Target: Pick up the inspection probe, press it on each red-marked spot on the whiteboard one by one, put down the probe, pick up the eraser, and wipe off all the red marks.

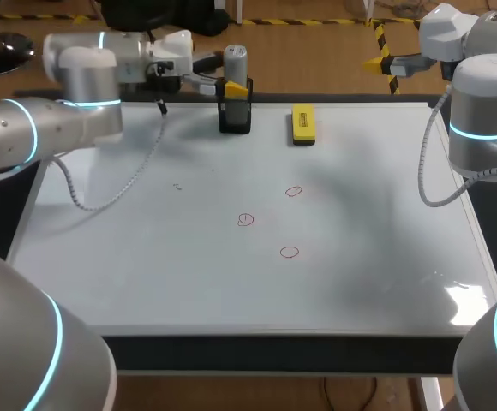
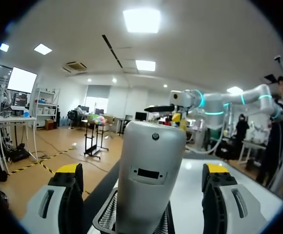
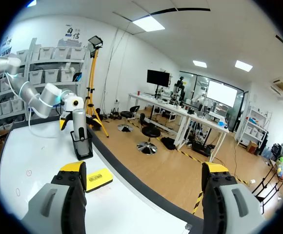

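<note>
At the far edge of the whiteboard (image 1: 231, 291) the inspection probe (image 1: 235, 62) stands upright in its black holder (image 1: 235, 117), squarely between the spread fingers of your left gripper (image 2: 142, 175), which do not touch it. Your right gripper (image 3: 144, 173), also spread, hangs off the far right corner, well apart.

The inspection probe (image 2: 149, 175) is cut off low down by the left wrist view's edge; a faint mark (image 1: 177, 186) on the whiteboard (image 1: 146, 274) is too small to tell.
</note>
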Controlling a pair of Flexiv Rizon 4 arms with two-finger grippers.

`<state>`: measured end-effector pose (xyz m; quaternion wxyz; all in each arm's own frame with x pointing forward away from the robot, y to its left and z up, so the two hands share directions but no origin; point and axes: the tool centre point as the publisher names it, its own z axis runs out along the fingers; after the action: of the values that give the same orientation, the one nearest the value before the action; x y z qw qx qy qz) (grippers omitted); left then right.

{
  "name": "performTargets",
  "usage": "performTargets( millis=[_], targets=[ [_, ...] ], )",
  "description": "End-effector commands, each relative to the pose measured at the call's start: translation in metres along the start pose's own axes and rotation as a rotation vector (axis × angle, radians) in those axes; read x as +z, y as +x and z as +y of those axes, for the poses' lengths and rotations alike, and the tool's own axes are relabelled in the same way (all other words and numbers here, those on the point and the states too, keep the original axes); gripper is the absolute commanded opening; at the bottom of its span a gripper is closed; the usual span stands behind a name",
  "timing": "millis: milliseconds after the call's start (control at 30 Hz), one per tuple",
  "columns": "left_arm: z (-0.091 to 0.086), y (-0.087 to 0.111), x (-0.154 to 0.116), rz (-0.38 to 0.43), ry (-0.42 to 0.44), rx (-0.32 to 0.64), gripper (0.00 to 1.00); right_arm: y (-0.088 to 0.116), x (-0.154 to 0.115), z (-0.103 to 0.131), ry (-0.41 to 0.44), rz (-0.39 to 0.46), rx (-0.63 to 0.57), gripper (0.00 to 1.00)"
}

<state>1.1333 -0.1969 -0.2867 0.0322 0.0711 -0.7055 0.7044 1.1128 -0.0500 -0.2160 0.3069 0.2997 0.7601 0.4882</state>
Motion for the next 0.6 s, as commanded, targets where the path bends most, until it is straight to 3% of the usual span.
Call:
performTargets(
  millis=[33,467,567,600],
  targets=[
    [0.0077,-0.0047,0.0039,0.002,0.004,-0.003,1.00,-0.0004,0.0004,0.0000,0.001,0.001,0.000,1.00],
    [0.0131,-0.0038,0.0090,-0.019,-0.021,0.001,1.00,-0.0004,0.0004,0.0000,0.001,0.001,0.000,1.00],
    [0.0121,-0.0041,0.0091,-0.024,-0.026,0.007,0.54,-0.0004,0.0004,0.0000,0.001,0.001,0.000,1.00],
    [0.0115,-0.0039,0.0091,-0.024,-0.025,0.008,0.49,-0.0004,0.0004,0.0000,0.001,0.001,0.000,1.00]
  ],
)
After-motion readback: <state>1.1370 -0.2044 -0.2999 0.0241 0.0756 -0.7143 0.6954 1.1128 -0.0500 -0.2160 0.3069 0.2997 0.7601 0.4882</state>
